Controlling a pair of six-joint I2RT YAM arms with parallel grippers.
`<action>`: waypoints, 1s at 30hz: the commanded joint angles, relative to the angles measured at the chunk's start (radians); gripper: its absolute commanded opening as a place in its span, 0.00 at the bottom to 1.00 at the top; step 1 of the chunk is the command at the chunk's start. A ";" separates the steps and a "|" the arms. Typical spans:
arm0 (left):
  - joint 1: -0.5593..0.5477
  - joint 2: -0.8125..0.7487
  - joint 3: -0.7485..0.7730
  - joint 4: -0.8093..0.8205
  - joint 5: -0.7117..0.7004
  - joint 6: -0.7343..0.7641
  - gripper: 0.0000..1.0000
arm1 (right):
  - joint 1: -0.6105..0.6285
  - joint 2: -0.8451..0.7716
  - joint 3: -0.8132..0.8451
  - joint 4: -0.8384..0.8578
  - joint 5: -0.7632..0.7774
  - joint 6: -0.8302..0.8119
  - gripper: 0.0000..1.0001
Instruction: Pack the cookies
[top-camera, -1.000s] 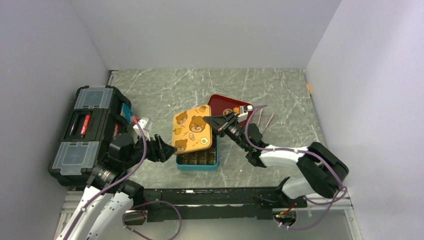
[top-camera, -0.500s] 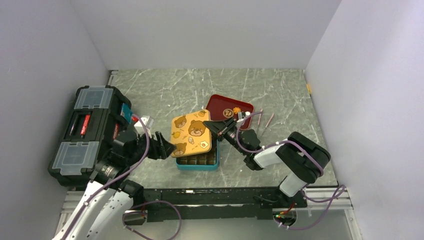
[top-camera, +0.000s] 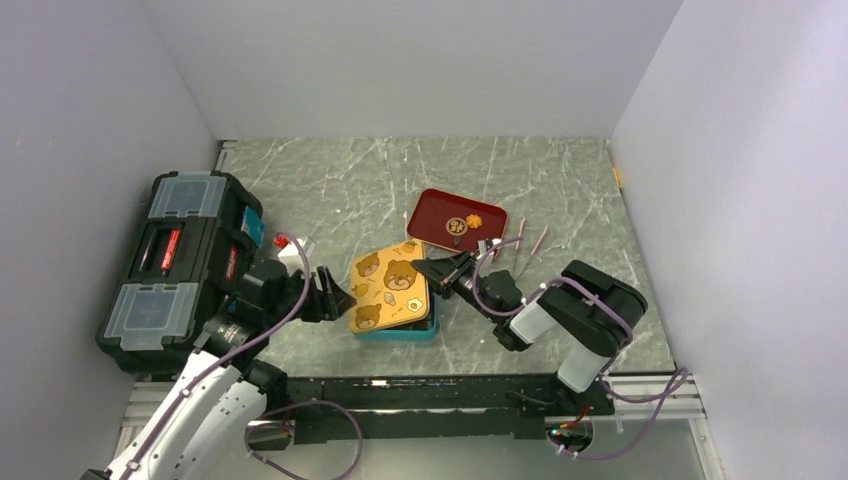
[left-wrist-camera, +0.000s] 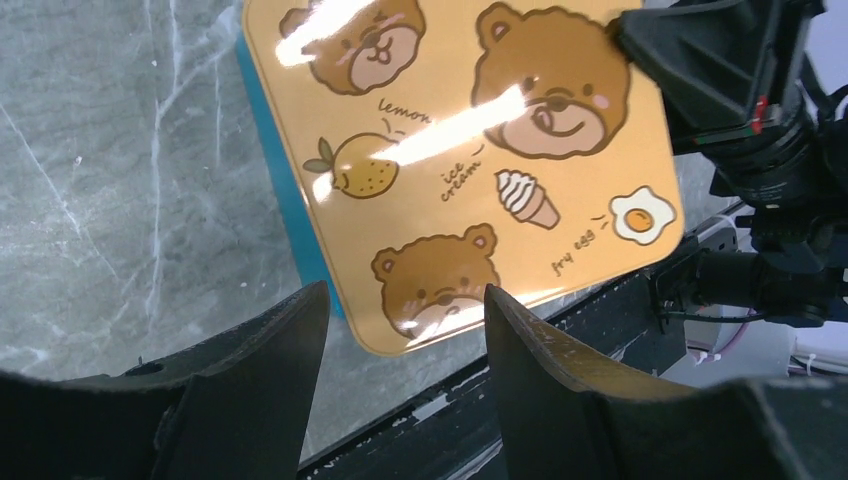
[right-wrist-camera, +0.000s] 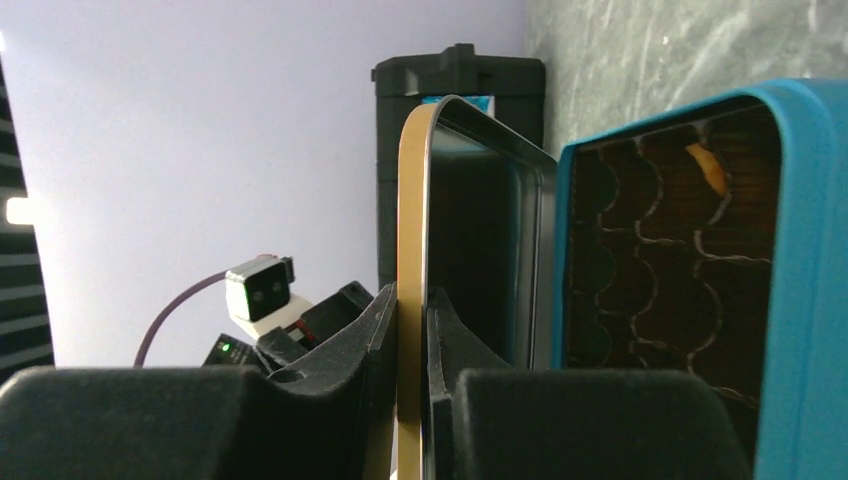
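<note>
My right gripper (top-camera: 432, 270) is shut on the right edge of the yellow bear-print lid (top-camera: 388, 285) and holds it tilted over the teal tin (top-camera: 398, 333). In the right wrist view the fingers (right-wrist-camera: 380, 320) pinch the lid's rim (right-wrist-camera: 412, 200) beside the open tin (right-wrist-camera: 810, 250); an orange cookie (right-wrist-camera: 708, 168) lies in one compartment. A round dark-brown cookie (top-camera: 455, 226) and an orange flower cookie (top-camera: 473, 219) sit on the red tray (top-camera: 430, 212). My left gripper (top-camera: 335, 297) is open and empty at the lid's left corner (left-wrist-camera: 405, 300). No pale lump shows.
A black toolbox (top-camera: 180, 265) stands at the left, close behind my left arm. Thin tongs (top-camera: 530, 240) lie right of the red tray. The right arm's wrist (left-wrist-camera: 760, 150) crowds the tin's right side. White walls close in the table.
My right gripper has moved toward the near edge and lowered the lid, which now lies flatter and covers most of the tin. My left gripper has shifted slightly toward the tin.
</note>
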 joint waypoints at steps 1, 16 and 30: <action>0.003 0.001 0.001 0.056 -0.007 -0.013 0.64 | 0.000 0.049 0.014 0.235 -0.010 0.034 0.00; 0.004 0.025 -0.012 0.073 0.034 -0.007 0.63 | -0.006 0.084 0.015 0.282 0.004 0.042 0.00; 0.004 0.188 -0.059 0.237 0.181 -0.024 0.61 | -0.020 0.038 -0.037 0.250 -0.011 0.030 0.00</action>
